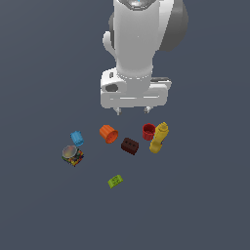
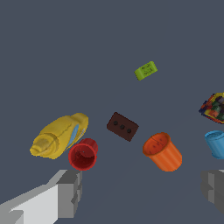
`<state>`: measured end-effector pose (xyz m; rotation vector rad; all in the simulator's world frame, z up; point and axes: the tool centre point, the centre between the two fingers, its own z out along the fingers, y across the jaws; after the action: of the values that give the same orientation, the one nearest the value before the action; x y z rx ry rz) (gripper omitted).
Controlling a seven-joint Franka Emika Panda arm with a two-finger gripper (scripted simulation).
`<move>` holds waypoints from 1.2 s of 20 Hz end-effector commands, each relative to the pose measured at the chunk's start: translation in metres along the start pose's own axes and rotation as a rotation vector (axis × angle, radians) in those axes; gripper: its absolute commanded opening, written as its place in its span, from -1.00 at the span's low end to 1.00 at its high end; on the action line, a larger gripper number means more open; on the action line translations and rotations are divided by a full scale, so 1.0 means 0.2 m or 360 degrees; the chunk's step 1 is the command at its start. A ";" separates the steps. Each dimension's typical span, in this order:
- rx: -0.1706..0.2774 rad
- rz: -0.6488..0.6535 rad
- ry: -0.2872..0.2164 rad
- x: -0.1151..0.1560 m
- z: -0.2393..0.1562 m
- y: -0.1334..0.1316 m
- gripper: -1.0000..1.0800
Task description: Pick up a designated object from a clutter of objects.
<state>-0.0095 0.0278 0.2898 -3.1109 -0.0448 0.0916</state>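
The designated object point(image 1: 72, 155), a small multicoloured block with a grey round top, lies at the exterior view's left end of the clutter; the wrist view shows only part of it point(image 2: 214, 107) at the picture's edge. My gripper point(image 1: 132, 110) hangs open above the clutter, behind the orange cup point(image 1: 109, 134) and red cup point(image 1: 148, 131), well apart from the block. In the wrist view the two grey fingertips point(image 2: 70, 192) stand wide apart with nothing between them.
A blue cylinder point(image 1: 76, 138) lies just behind the block. A dark brown brick point(image 1: 130, 145) sits mid-clutter, a yellow bottle point(image 1: 159, 137) lies beside the red cup, and a green flat tag point(image 1: 115, 181) lies nearest the front.
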 end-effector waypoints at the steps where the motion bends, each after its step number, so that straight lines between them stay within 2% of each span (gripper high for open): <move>1: 0.0000 0.0000 0.0000 0.00 0.00 0.00 0.92; 10: -0.0003 0.0079 0.0040 0.04 -0.03 0.08 0.92; 17: -0.0001 0.0091 0.0041 0.05 -0.02 0.10 0.92; 24: 0.0014 0.0187 0.0050 0.13 0.08 0.25 0.92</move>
<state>0.0136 -0.0127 0.2778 -3.1059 0.1128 0.0463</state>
